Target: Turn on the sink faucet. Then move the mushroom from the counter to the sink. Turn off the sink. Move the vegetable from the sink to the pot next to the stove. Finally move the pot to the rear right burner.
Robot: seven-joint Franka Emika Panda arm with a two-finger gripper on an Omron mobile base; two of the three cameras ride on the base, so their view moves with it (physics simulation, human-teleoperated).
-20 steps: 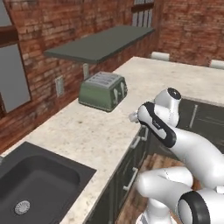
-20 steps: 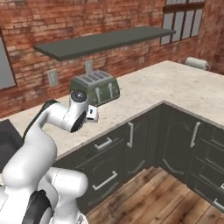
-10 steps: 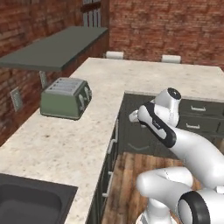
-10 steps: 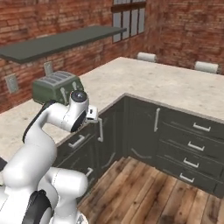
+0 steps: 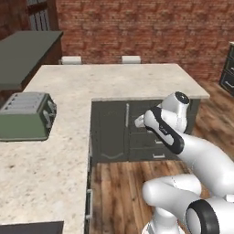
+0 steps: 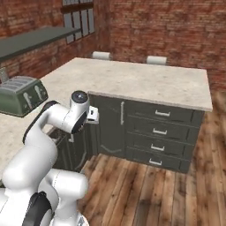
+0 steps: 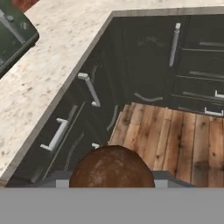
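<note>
A round brown mushroom (image 7: 111, 165) sits right at the bottom of the hand view, between my gripper's jaws, and it hides the fingertips. The gripper (image 5: 138, 122) hangs in front of the dark cabinets, off the counter's edge and above the wooden floor. In the base views no mushroom shows beside the arm's wrist (image 6: 92, 115). A dark corner of the sink (image 5: 27, 227) peeks in at the bottom left of the left base view. The faucet, the pot and the stove are out of view.
A green toaster (image 5: 25, 116) (image 6: 21, 94) (image 7: 11, 30) stands on the speckled L-shaped counter (image 5: 114, 80). Dark drawers with metal handles (image 6: 159, 132) line the counter's front. Wooden floor (image 7: 175, 135) lies below. A grey shelf (image 6: 31, 40) hangs on the brick wall.
The whole scene has shifted left in both base views, so the base has turned or driven. The sink has slid almost out of frame. The arm keeps its pose.
</note>
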